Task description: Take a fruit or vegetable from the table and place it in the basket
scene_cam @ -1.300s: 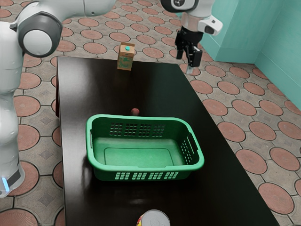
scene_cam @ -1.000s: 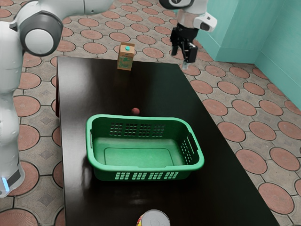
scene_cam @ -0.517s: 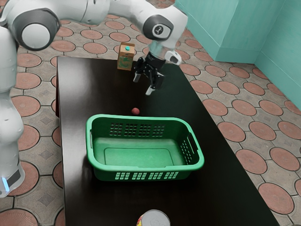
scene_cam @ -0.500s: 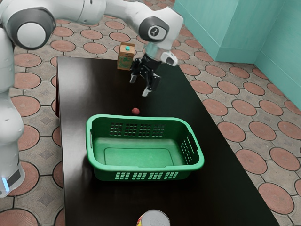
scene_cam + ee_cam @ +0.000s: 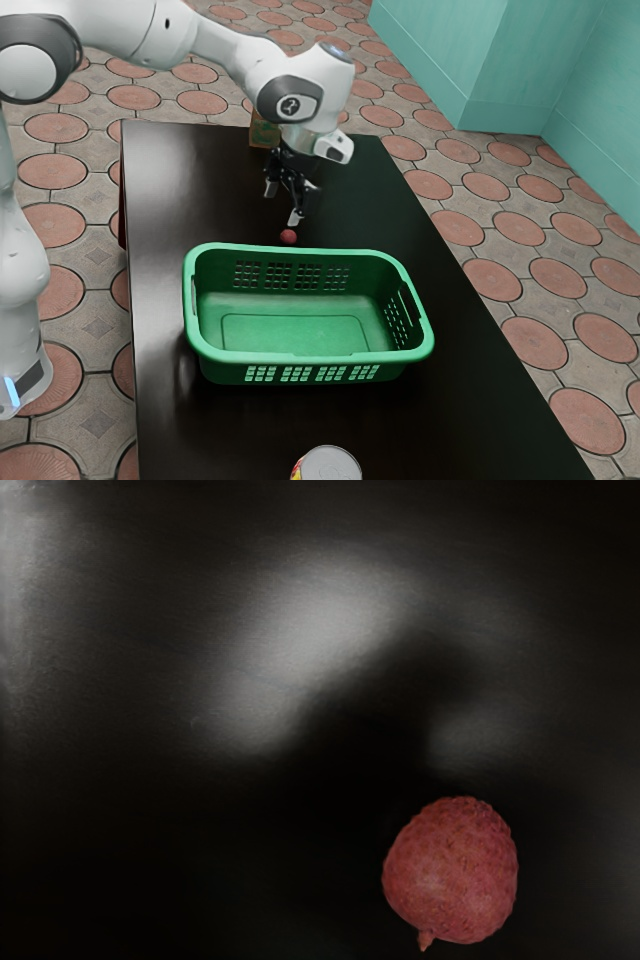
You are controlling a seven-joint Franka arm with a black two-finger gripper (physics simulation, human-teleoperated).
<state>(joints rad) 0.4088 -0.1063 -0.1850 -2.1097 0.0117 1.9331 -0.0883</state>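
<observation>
My gripper [image 5: 283,205] hangs over the dark table in the exterior view, open, its two fingers apart with nothing between them. A small red, bumpy lychee-like fruit [image 5: 288,237] lies on the table just below the nearer fingertip. In the wrist view the fruit [image 5: 452,872] shows its rough skin and a short stem stub. The green basket [image 5: 310,357] stands beside the fruit, toward the exterior view's bottom, and its inside holds nothing.
A brown carton [image 5: 264,132] stands behind my hand at the table's far end, partly hidden by the arm. A can [image 5: 330,466] stands at the exterior view's bottom edge, past the basket. The table [image 5: 175,190] runs under all of these.
My arm has swung in from beyond the table's far right edge in the exterior view, moving left and down to the fruit. Fruit, basket and can have stayed put.
</observation>
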